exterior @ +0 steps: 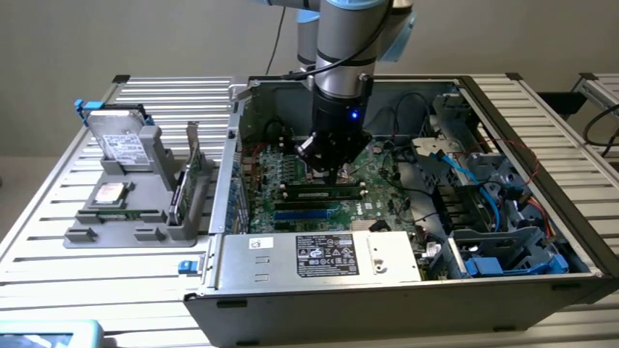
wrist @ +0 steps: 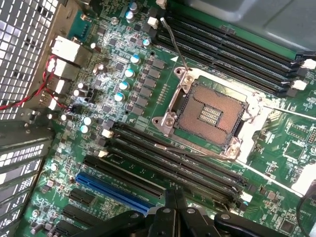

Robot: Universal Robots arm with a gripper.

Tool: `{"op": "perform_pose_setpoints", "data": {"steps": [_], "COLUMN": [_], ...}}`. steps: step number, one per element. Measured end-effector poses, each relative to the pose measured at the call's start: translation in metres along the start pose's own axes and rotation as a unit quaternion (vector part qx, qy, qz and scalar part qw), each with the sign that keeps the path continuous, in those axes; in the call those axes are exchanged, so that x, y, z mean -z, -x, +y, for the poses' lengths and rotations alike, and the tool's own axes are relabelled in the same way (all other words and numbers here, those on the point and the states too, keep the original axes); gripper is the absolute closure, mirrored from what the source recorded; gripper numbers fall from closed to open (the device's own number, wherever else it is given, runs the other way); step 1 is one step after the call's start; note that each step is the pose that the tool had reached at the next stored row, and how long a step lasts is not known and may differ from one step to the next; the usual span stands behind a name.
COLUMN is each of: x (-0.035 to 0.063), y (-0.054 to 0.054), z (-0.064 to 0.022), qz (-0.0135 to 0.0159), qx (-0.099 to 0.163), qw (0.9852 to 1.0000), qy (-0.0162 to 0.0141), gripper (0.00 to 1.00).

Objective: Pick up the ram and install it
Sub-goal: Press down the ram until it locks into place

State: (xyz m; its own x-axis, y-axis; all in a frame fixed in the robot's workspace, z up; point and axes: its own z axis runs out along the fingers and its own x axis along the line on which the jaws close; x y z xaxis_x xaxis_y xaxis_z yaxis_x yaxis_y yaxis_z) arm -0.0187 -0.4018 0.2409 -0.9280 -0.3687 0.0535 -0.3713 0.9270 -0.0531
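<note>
The robot's black pincer [exterior: 327,174], jaws shut and empty, hovers above the thin green ram stick [exterior: 323,193]: light, stiff, fragile, best gripped by its long edges.

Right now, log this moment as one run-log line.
stage: install | gripper: shut, empty, over motherboard | ram: in slot below gripper | case: open

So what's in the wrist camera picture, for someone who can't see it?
A green motherboard seen from close above, with an empty silver processor socket in the middle and long black memory slots beside it. The gripper, jaws shut, pokes in at the edge near a blue slot.
</note>
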Motion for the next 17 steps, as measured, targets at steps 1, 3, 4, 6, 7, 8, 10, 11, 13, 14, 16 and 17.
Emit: {"op": "perform_pose_setpoints", "data": {"steps": [1, 3, 4, 6, 7, 8, 10, 11, 13, 14, 16, 17], "x": [0.0, 0.0, 0.0, 0.0, 0.0, 0.0, 0.0, 0.0, 0.0, 0.0, 0.0, 0.0], "y": [0.0, 0.0, 0.0, -0.0001, -0.0001, 0.0, 0.0, 0.0, 0.0, 0.0, 0.0, 0.0], "z": [0.0, 0.0, 0.0, 0.0, 0.0, 0.0, 0.0, 0.0, 0.0, 0.0, 0.0, 0.0], "qz": [-0.0002, -0.0005, -0.0005, -0.0004, -0.0004, -0.0003, 0.0, 0.0001, 0.0004, 0.0005, 0.0008, 0.0009], "qx": [-0.006, -0.016, -0.021, -0.032, -0.038, -0.044, -0.054, -0.06, -0.071, -0.076, -0.087, -0.093], "qw": [1.0, 0.9999, 0.9998, 0.9995, 0.9993, 0.9991, 0.9985, 0.9982, 0.9975, 0.9971, 0.9962, 0.9957], "qy": [0.0001, 0.0003, 0.0005, 0.0008, 0.001, 0.0011, 0.0014, 0.0016, 0.0018, 0.002, 0.0023, 0.0024], "gripper": [0.89, 0.89, 0.89, 0.89, 0.89, 0.89, 0.89, 0.89, 0.89, 0.89, 0.89, 0.89]}}
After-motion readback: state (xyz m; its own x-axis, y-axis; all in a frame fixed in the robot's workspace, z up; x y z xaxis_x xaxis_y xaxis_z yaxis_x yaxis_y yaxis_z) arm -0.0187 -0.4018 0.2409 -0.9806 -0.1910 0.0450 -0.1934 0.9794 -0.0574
